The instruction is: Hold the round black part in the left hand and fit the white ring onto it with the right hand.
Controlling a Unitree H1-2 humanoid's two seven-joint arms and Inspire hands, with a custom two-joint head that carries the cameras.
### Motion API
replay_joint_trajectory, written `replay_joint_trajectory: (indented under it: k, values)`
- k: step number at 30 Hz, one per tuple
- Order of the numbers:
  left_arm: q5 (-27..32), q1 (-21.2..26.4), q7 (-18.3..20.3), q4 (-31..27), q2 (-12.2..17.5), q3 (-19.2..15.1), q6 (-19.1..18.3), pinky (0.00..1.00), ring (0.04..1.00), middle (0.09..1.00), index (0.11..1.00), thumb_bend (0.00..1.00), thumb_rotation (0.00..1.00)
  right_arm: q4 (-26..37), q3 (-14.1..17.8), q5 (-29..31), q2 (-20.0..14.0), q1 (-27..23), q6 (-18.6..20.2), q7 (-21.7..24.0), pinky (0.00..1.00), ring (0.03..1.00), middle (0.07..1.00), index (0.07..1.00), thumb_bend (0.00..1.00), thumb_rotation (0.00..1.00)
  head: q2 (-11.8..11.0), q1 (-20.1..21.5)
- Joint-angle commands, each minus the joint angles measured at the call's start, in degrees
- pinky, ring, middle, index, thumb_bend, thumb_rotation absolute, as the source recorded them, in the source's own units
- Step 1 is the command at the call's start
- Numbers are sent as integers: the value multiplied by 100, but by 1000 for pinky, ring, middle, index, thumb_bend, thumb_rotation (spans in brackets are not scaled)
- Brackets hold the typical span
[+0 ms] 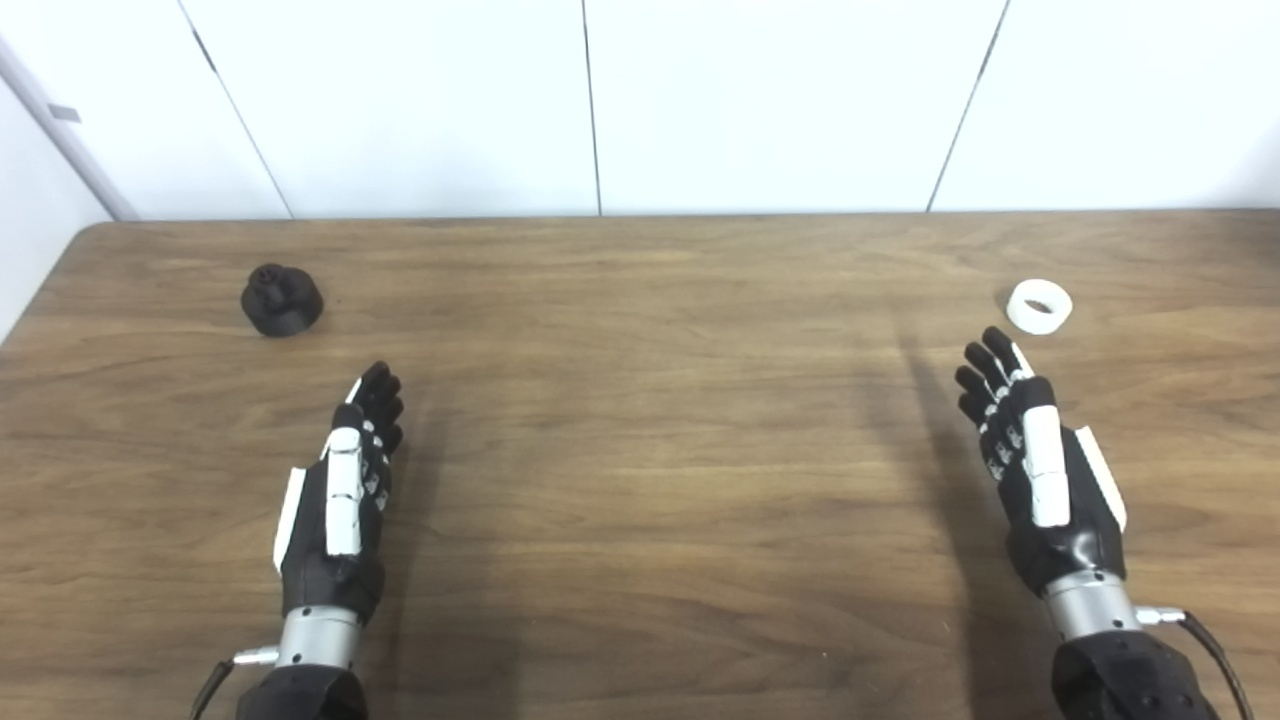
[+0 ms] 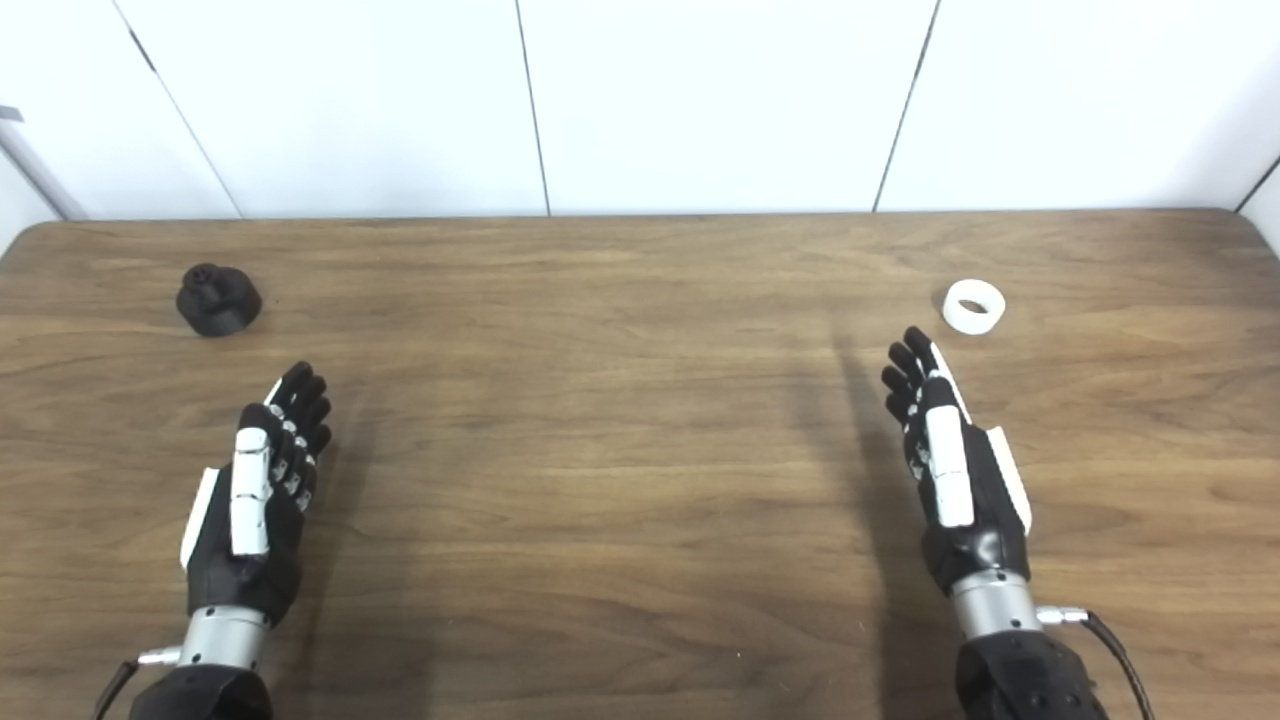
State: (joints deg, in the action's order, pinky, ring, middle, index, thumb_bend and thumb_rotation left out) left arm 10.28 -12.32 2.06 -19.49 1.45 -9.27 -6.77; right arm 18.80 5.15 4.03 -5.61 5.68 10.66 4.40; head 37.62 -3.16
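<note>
both forearms come in from the bottom edge, and beneath them runs the biggest thing in view, the wooden table point(image 1: 640, 480), its far edge meeting a white panelled wall point(image 1: 640, 100).

next in size are the hands. left hand point(image 1: 345, 490) hovers edge-up over the near left of the table, fingers straight and close together, holding nothing — so open and empty. right hand point(image 1: 1035, 465) sits the same way on the near right, fingers extended, nothing in it.

smaller again, the round black part point(image 1: 282, 299) stands upright on the far left of the table, wide base down and a narrower hub on top, beyond the left fingertips and a little further left, well apart from them. smallest is the white ring point(image 1: 1039, 306), lying flat with its hole up, just beyond the right fingertips and near them but not touching.

neither piece is picked up yet, so the step in hand looks like the first reach. to do it well, the left hand should probably go forward and slightly left, spread its fingers, and grip the black part round its broad base so the hub stays clear and pointing up. the ring is low and light — the right hand likely needs a pinch across the outer rim, keeping the hole unobstructed for the fit.
</note>
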Motion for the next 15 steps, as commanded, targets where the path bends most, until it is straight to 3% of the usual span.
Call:
replay_joint_trajectory:
  k: [1, 15]
  values:
    - [47, -51, 4, -48, 26, -8, 215, 1000, 976, 960, 956, 453, 972, 66, -1, 13, -32, -111, -228, -16, 950, 945, 955, 973, 546, 1000, 1, -3]
    - [10, -98, 1, -56, -1, 13, 229, 1000, 979, 959, 957, 449, 975, -19, 3, -52, -50, -67, -346, -13, 938, 937, 949, 967, 539, 1000, -209, -156]
